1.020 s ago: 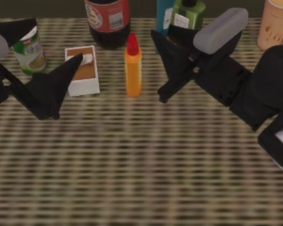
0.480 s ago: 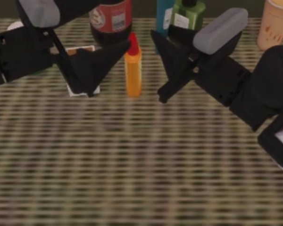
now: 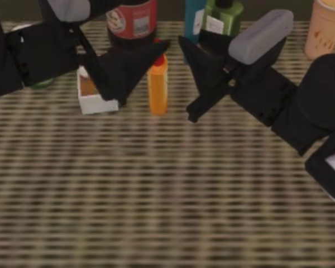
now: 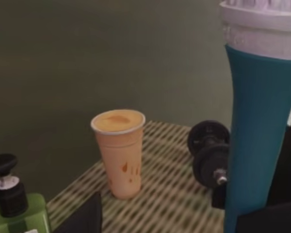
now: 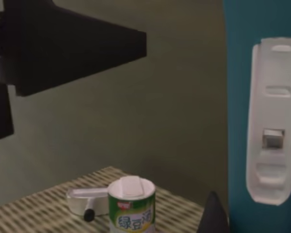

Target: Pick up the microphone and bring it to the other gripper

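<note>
The microphone (image 5: 262, 111) is still on the table, upright by the bottles, with no fingers closed on its teal handle — pickup is still to come. The left pincer (image 3: 123, 72) sits close beside it, seemingly open and empty, so the handover remains. From above, the microphone is partly hidden.
</note>
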`<state>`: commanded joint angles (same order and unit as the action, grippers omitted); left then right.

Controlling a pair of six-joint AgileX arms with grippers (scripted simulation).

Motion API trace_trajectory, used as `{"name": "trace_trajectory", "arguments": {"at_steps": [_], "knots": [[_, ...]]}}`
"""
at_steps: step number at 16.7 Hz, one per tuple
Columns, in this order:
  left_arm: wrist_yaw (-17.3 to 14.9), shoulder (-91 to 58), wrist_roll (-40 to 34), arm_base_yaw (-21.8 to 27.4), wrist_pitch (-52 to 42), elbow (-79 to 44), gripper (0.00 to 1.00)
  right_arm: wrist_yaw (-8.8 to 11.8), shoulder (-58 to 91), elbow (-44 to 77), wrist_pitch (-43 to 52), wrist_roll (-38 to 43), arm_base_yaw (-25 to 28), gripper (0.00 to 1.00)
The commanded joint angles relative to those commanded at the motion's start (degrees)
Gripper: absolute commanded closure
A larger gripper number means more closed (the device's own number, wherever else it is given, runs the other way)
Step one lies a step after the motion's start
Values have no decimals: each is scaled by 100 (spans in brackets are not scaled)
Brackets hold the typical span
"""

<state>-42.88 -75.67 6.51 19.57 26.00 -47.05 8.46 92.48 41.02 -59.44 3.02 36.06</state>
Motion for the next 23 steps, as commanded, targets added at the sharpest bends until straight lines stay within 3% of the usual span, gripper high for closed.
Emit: {"name": "trace_trajectory", "arguments": {"at_steps": [7,12,23], "knots": [[903,-1362,-43,928,323,-1077,0,0,0,0,0,0,0,100],[967,-1446,-46,994,342,-1147,0,0,0,0,0,0,0,100],[967,-1446,-46,994,342,-1147,83,0,0,0,0,0,0,100]]}}
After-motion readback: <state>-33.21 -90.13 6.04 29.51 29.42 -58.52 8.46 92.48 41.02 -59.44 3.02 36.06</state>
